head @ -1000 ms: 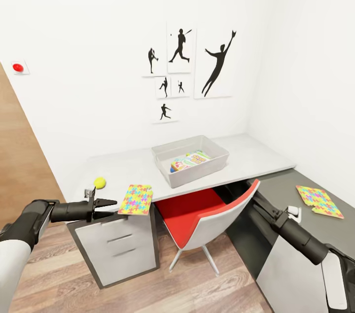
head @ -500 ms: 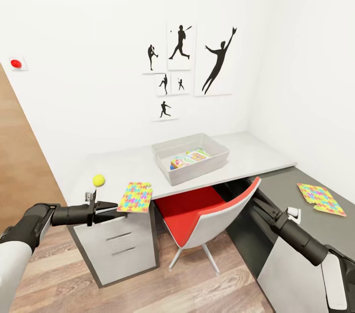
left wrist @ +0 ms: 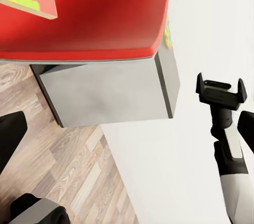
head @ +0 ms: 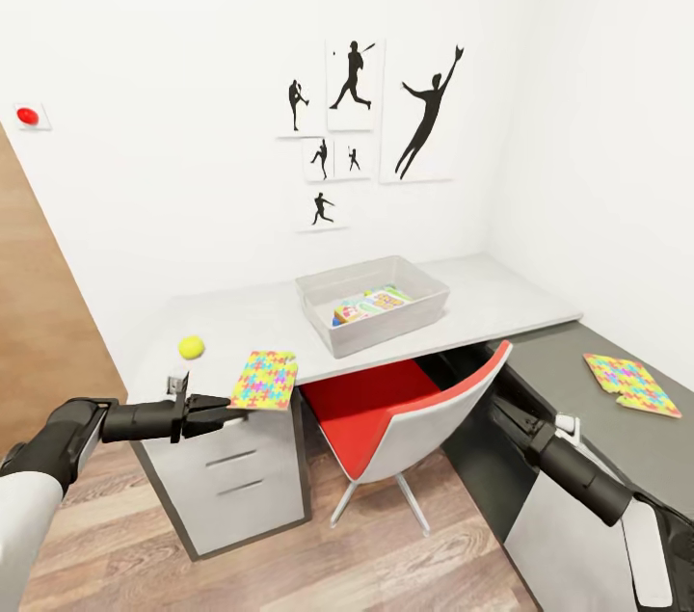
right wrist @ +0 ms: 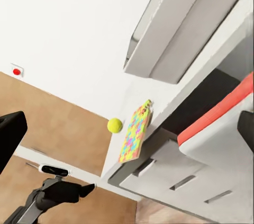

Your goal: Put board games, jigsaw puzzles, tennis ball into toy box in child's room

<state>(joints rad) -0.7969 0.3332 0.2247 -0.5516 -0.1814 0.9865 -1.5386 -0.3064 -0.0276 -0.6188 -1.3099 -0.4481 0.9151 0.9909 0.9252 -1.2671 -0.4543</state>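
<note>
Where left gripper ends, jigsaw puzzle begins (seemingly touching).

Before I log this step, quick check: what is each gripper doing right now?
Left gripper: open, holding nothing, its tips just short of the near jigsaw puzzle.
Right gripper: open, holding nothing, down beside the chair.

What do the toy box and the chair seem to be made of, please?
The toy box looks like matte light-grey plastic: thin flared walls, thick smooth rim. The chair seems a moulded white shell with a red, possibly padded lining, on thin white legs.
</note>
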